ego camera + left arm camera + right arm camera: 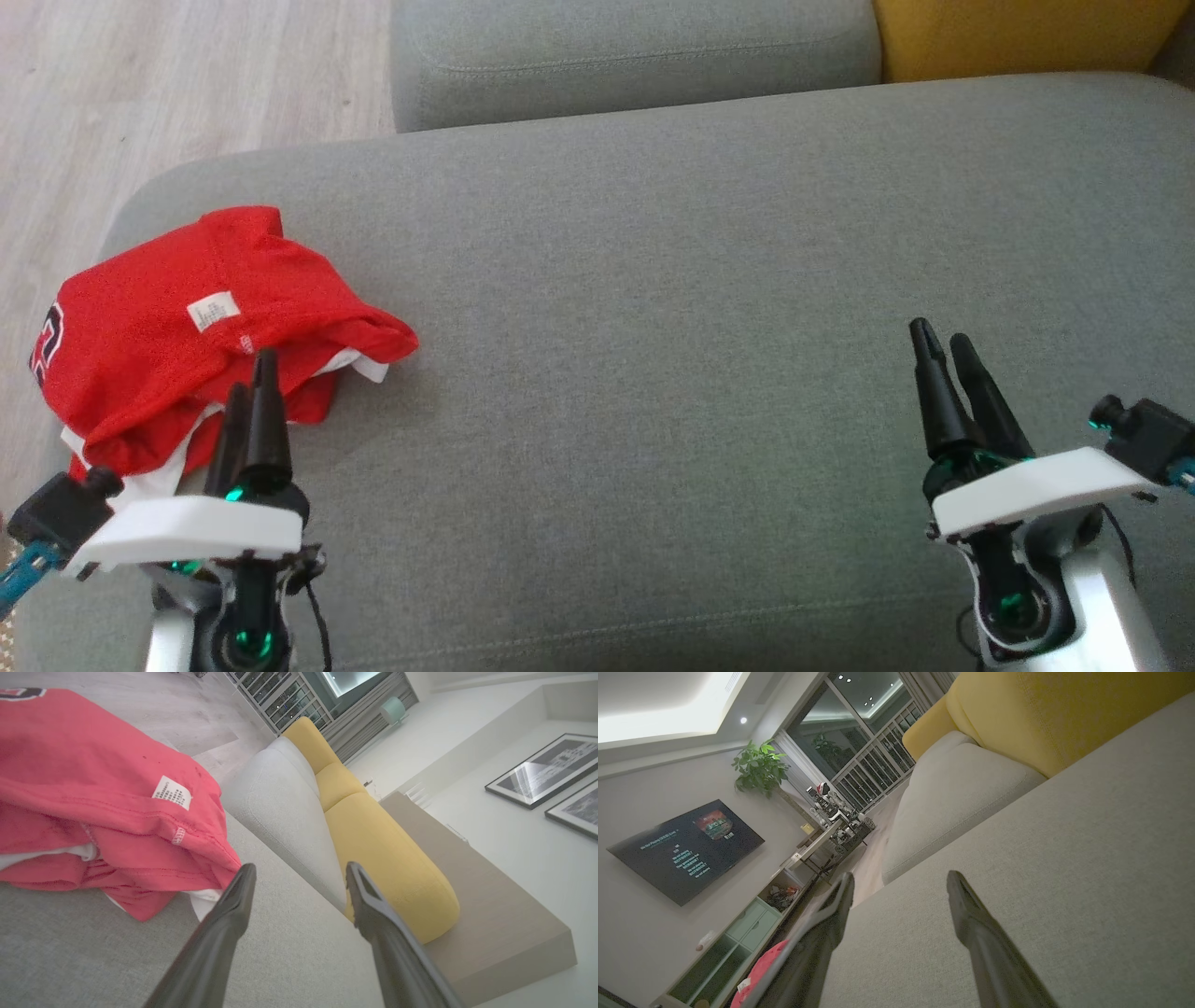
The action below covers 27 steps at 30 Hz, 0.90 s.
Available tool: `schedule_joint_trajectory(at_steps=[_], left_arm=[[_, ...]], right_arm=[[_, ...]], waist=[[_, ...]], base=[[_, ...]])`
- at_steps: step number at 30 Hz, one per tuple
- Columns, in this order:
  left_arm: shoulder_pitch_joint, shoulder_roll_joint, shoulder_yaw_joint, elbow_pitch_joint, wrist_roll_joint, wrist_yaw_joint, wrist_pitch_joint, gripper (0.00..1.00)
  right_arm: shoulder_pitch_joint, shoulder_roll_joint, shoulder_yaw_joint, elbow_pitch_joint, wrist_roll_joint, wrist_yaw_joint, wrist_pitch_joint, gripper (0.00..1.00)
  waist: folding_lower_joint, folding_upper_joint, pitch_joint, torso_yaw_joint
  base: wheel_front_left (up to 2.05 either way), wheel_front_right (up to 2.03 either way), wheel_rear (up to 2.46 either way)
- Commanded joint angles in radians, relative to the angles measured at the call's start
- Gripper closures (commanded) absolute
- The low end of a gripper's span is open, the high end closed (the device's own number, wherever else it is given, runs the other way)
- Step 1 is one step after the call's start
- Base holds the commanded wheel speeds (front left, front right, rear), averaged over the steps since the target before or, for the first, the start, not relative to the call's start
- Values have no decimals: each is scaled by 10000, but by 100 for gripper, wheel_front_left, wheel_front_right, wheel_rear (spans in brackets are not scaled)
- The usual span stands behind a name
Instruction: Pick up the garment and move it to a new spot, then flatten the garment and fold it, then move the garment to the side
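Observation:
A red garment (159,345) with white trim and a white label lies bunched at the left end of the grey sofa seat (653,327). My left gripper (250,373) hovers at its near edge, open and empty. In the left wrist view the garment (93,802) spreads to the left of the fingertips, and the left gripper (299,877) has nothing between its fingers. My right gripper (943,345) stands far to the right over bare seat, open and empty. In the right wrist view the right gripper (899,886) points along the seat, with the garment (759,973) small at the lower left.
A grey back cushion (635,56) and a yellow cushion (1018,37) line the far side of the seat. Wooden floor (140,84) lies beyond the seat's left edge. A wide stretch of grey seat lies between the two grippers.

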Motion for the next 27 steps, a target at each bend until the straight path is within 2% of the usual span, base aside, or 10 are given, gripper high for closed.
schedule_joint_trajectory(at_steps=[1,5,9,14,18,27], left_arm=[[-439,133,103,-464,235,17,-102,0],[-460,306,-233,-563,1166,273,-221,0],[-498,814,-919,-495,2259,726,-339,0],[-666,1395,-2056,-266,3258,1669,-487,0],[-690,1597,-2503,63,3480,2464,-606,0],[-1126,2353,-3746,193,4762,3716,-904,0]], right_arm=[[-600,-86,148,-458,-274,-1,-125,0],[-662,-93,313,-628,-1100,-1,-243,0],[-698,-87,453,-651,-1786,-1,-360,0],[-747,-85,746,-763,-2562,-1,-507,0],[-652,-76,568,-844,-2845,-1,-625,0],[-559,-74,888,-795,-4256,-1,-921,0]], waist=[[0,0,4,-2],[0,0,29,-8],[0,0,31,-16],[0,0,16,-32],[0,0,0,-45],[0,0,-22,-73]], base=[[0,0,0],[0,0,0],[0,0,0],[0,0,0],[0,0,0],[0,0,0]])
